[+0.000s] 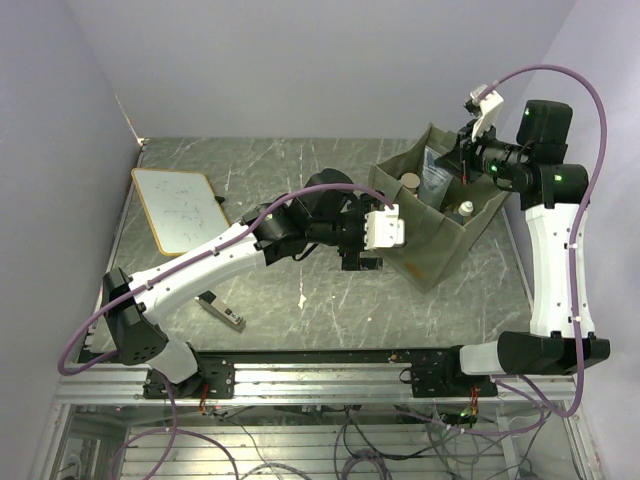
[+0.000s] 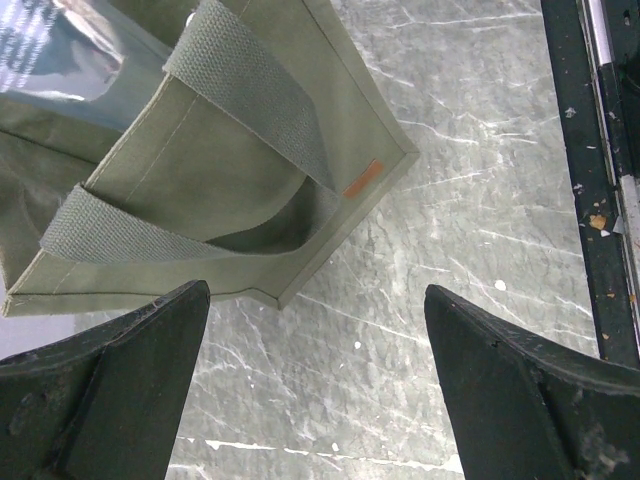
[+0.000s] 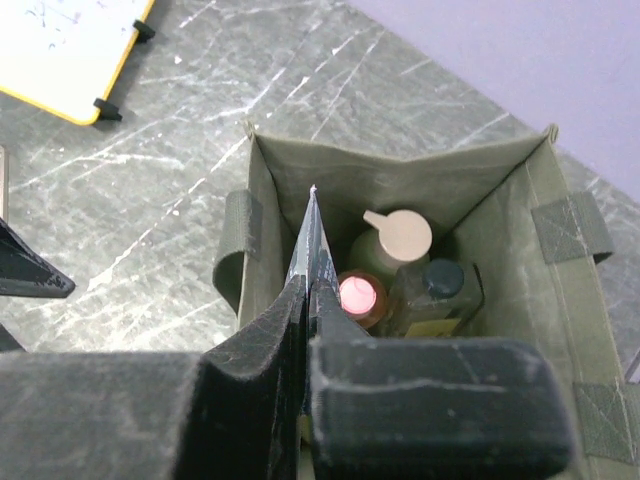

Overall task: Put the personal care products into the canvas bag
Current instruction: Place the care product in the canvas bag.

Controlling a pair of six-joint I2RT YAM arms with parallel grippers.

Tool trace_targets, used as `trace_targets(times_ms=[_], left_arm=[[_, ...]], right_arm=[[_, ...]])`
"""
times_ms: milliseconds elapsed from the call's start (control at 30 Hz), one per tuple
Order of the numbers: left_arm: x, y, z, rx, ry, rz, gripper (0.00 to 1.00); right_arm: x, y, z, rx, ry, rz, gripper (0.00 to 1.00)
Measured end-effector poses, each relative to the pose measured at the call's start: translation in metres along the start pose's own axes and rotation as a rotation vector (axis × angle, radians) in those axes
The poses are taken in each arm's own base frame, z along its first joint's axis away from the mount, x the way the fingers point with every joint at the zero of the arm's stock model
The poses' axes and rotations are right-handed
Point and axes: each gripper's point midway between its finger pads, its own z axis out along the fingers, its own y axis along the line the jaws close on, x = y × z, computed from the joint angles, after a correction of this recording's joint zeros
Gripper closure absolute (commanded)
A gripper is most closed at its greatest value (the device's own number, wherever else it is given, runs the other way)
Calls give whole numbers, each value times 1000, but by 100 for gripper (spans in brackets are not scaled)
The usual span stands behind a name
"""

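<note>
Over the open mouth of the boxy olive-green canvas bag [image 1: 440,252], the right gripper [image 3: 308,296] pinched the thin flat end of a translucent grey tube [image 3: 312,240] reaching down among capped bottles [image 3: 400,238] inside it, while the left gripper [image 2: 315,290] hung spread wide just beside the bag's strap-handled side

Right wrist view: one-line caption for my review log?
Right claw pinches a thin grey container over the canvas bag, with beige cap, pink cap and black cap showing inside.
</note>
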Motion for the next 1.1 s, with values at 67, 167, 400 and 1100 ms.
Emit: trace_targets(times_ms=[67, 167, 400, 1100], left_arm=[[1, 0, 0, 1, 2, -1, 0], [1, 0, 0, 1, 1, -1, 0], [2, 1, 0, -2, 3, -2, 0], [9, -4, 0, 5, 14, -8, 0]], right_arm=[[-5, 1, 3, -11, -26, 1, 100], [-7, 1, 9, -29, -50, 6, 100], [25, 5, 31, -68, -18, 50, 100], [83, 20, 47, -143, 45, 36, 100]])
